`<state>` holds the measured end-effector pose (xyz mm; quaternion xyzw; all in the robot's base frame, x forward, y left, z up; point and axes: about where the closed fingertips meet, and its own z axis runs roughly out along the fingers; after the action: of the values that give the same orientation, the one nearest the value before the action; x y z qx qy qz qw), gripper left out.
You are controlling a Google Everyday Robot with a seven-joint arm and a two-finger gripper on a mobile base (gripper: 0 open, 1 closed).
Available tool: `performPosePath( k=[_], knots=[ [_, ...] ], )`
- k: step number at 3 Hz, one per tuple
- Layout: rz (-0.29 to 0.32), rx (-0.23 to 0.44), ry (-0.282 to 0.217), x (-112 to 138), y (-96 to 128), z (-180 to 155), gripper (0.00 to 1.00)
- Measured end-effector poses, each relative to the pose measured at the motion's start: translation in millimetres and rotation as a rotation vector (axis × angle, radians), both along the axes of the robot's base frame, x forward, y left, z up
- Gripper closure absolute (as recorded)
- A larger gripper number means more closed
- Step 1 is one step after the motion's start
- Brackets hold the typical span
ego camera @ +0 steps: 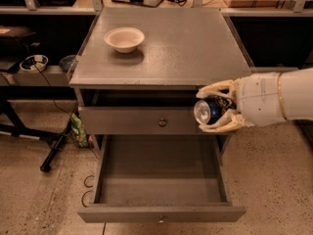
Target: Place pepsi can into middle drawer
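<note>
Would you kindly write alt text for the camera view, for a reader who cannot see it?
The gripper, reaching in from the right, holds the pepsi can on its side in front of the cabinet, above the right side of the open, empty middle drawer. A cream bowl sits on the cabinet.
</note>
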<state>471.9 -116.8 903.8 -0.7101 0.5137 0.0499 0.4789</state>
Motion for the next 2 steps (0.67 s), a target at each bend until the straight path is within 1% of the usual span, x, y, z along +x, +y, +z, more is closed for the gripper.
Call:
performPosePath(
  k=[1, 2],
  knots=[
    [0.064, 0.021, 0.065, 1.1, 26.1, -38.1, 1.0],
    [0.063, 0.021, 0.065, 1.1, 26.1, -38.1, 1.0]
  ],
)
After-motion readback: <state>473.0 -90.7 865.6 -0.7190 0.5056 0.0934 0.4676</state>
